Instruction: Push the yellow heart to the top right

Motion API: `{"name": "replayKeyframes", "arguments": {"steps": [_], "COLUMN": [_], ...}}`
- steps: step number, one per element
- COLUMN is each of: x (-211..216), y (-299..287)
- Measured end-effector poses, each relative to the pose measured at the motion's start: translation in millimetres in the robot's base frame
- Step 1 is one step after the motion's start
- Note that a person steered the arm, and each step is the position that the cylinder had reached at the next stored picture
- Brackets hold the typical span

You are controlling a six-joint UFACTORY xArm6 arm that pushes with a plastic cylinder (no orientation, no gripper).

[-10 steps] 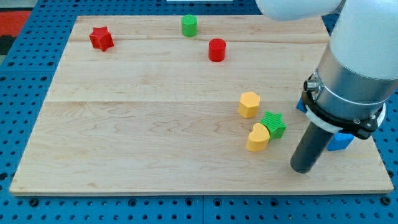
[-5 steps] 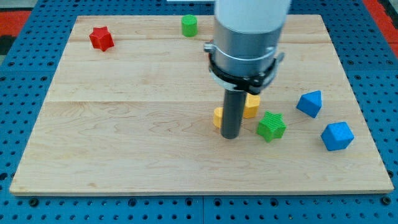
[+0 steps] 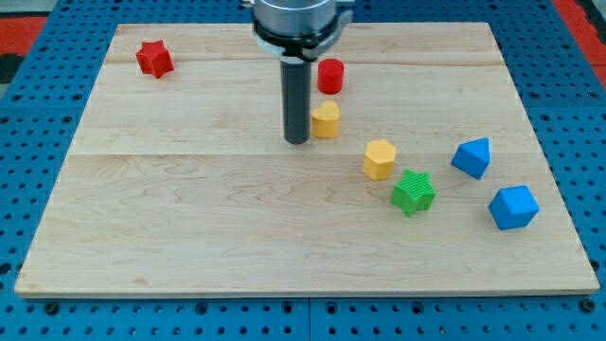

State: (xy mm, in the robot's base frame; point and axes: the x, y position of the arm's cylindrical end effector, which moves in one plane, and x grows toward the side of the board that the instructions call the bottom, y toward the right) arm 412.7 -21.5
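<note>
Yellow heart (image 3: 326, 119) on the wooden board (image 3: 189, 218), a little right of centre in the far half, touching the right side of my tip (image 3: 296, 141). Rod upright, tip down on the board just left of the heart. No pincer on this arm, only the rod, so no open or closed state to tell.

Red cylinder (image 3: 329, 76) just beyond the heart, near but apart from it. Yellow hexagonal block (image 3: 379, 158) nearer and to the right of the heart, apart from it. Green star (image 3: 414, 192) just near-right of the hexagonal block, close beside it. Two blue blocks further right: one (image 3: 472, 157) level with the hexagonal block, the other (image 3: 513, 206) nearer, by the board's right edge. Red star (image 3: 153, 59) well apart in the far left corner
</note>
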Motion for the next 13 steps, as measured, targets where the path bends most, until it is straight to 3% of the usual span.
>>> {"name": "replayKeyframes", "arguments": {"steps": [2, 3, 6, 8, 11, 13], "x": [-21.8, -57.5, -52.6, -56.5, -143.2, -158.9], "y": [42.7, 64.7, 80.9, 133.7, 190.9, 219.7]}}
